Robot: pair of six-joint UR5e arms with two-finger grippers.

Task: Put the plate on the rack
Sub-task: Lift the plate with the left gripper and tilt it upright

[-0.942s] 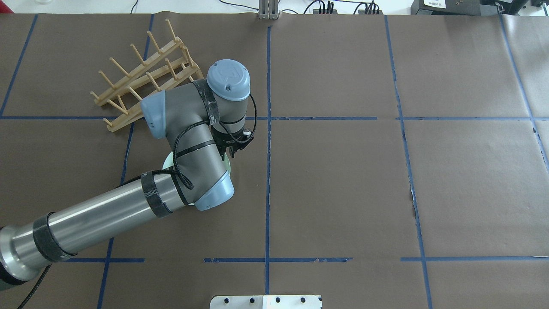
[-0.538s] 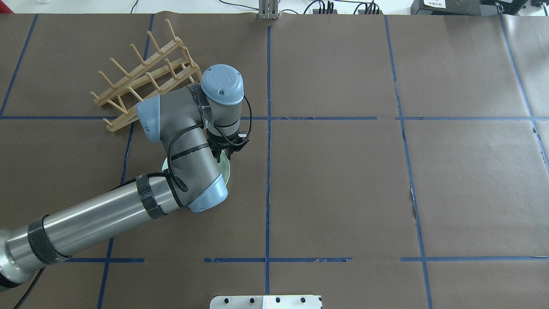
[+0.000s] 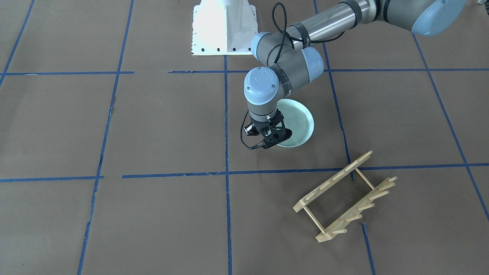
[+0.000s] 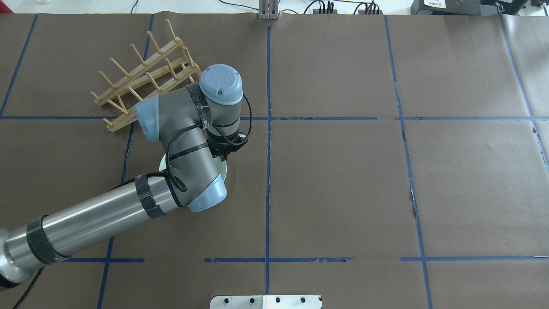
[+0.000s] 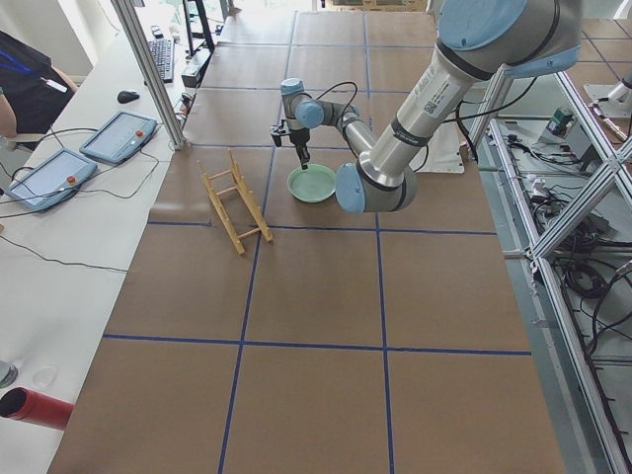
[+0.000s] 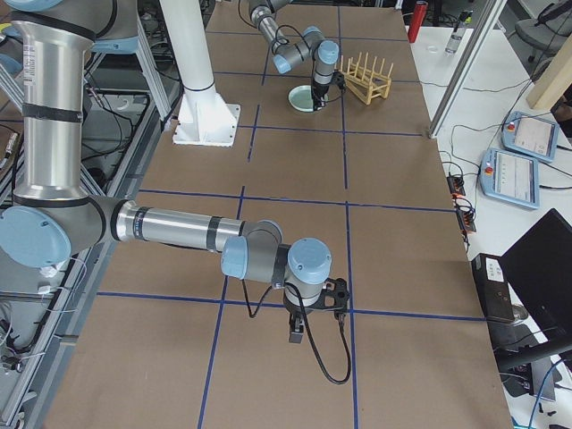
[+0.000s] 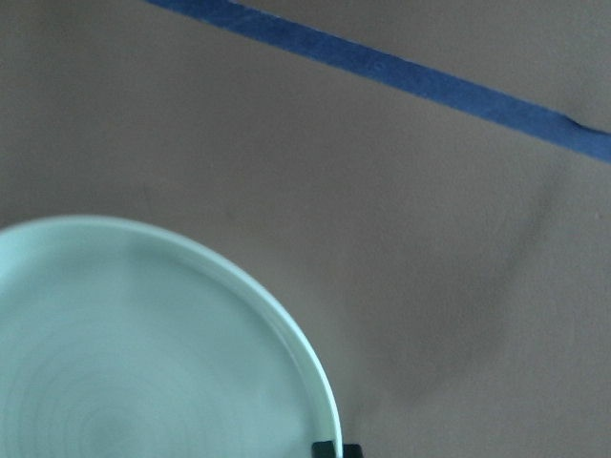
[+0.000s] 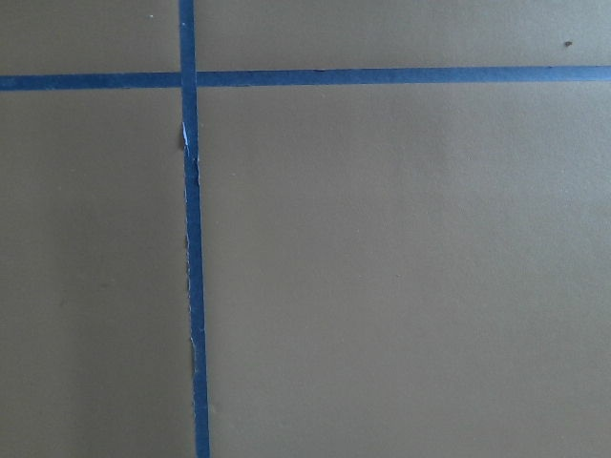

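Note:
The pale mint-green plate (image 3: 300,120) lies on the brown table near the middle, mostly hidden under my left arm in the overhead view (image 4: 224,169). My left gripper (image 3: 274,138) points down at the plate's rim on the side toward the table's middle. In the left wrist view the plate (image 7: 124,363) fills the lower left and the fingertips (image 7: 326,447) sit tight on the rim, so the gripper is shut on it. The light-wood rack (image 3: 344,196) stands empty to the plate's far left (image 4: 143,77). My right gripper (image 6: 308,323) hangs over bare table far away; I cannot tell its state.
The white robot base (image 3: 223,26) stands at the near table edge. Blue tape lines (image 4: 268,128) cross the brown paper. Two operator tablets (image 5: 118,135) and a person's arm sit beyond the far edge. A red cylinder (image 5: 39,409) lies at the table's left end.
My left arm has shifted a little to the left, toward the rack's side, and the plate's visible edge has moved left with it.

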